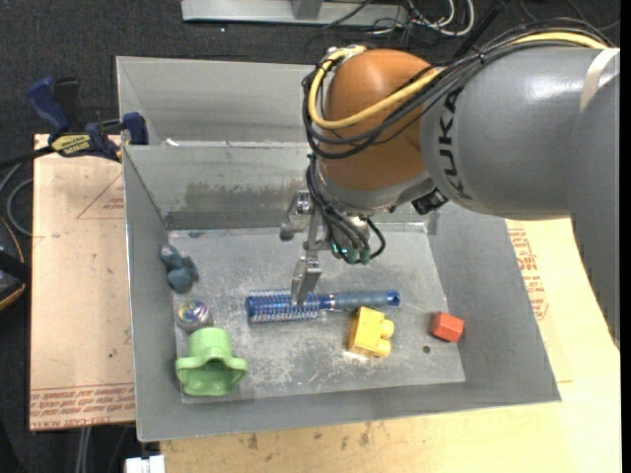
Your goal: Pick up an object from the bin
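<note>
Robot gripper [306, 286] above a blue brush [340, 304] in a grey bin [493, 363].
It hangs at the brush's bristled end, mid-floor; whether it is wide or narrow cannot be told. A yellow block [369, 332] lies nearby.

— What colours are in the bin [493, 363]?
— The bin itself is dull grey metal, its floor flecked with pale scuffs. The brush [286, 307] is blue, a clearer blue along its bristled end.
— And the small pieces?
— A yellow block [369, 332], an orange-red cube [447, 327], a pale green moulded piece [209, 363], a slate-blue lump [179, 269] and a shiny silver-violet bead [191, 312].
— The robot?
— Grey arm [523, 136] with black lettering, an orange cover [380, 116], yellow and black cables [325, 77].
</note>
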Motion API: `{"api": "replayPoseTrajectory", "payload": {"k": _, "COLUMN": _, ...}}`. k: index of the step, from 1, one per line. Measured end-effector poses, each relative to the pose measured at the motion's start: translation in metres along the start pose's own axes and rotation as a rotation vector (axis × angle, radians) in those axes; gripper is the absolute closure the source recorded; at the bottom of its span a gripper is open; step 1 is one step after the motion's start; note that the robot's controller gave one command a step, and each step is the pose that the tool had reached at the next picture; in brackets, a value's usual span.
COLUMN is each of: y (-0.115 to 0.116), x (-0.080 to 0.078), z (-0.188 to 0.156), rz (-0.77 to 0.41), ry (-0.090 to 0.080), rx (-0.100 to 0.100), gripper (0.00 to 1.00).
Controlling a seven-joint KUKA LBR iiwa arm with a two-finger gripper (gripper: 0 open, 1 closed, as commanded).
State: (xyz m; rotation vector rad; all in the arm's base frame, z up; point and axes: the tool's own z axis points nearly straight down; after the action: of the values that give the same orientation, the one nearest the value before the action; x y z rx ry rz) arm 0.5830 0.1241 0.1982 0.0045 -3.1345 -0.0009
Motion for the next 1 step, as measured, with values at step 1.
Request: {"api": "replayPoseTrajectory", "payload": {"k": 1, "y": 0.0179, "x": 0.0547, "z": 0.0374, "rz": 0.005, "ry": 0.001, "rx": 0.0, "gripper": 0.0}}
